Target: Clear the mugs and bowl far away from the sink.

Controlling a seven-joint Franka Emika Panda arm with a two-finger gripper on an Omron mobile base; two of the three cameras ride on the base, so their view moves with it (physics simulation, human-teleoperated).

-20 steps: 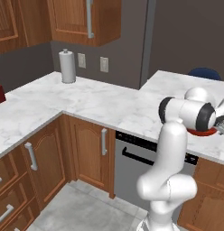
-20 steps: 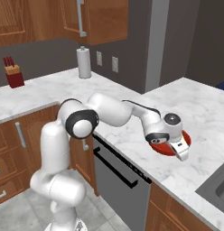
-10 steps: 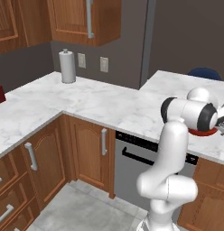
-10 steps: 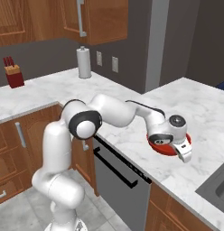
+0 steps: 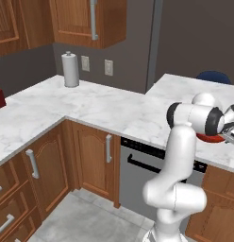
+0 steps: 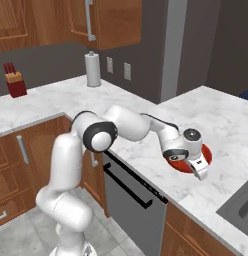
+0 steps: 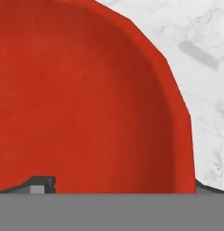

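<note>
- Wide shallow red bowl (image 6: 202, 158) on white marble table (image 6: 146, 120)
- Tool (image 6: 200, 170) straddles bowl rim; grip state cannot be told
- No legible writing

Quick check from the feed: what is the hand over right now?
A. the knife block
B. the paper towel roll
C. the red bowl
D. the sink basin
C. In the right base view the hand sits at the rim of the red bowl on the marble counter, and the hand view looks straight into the bowl's red inside.
</note>
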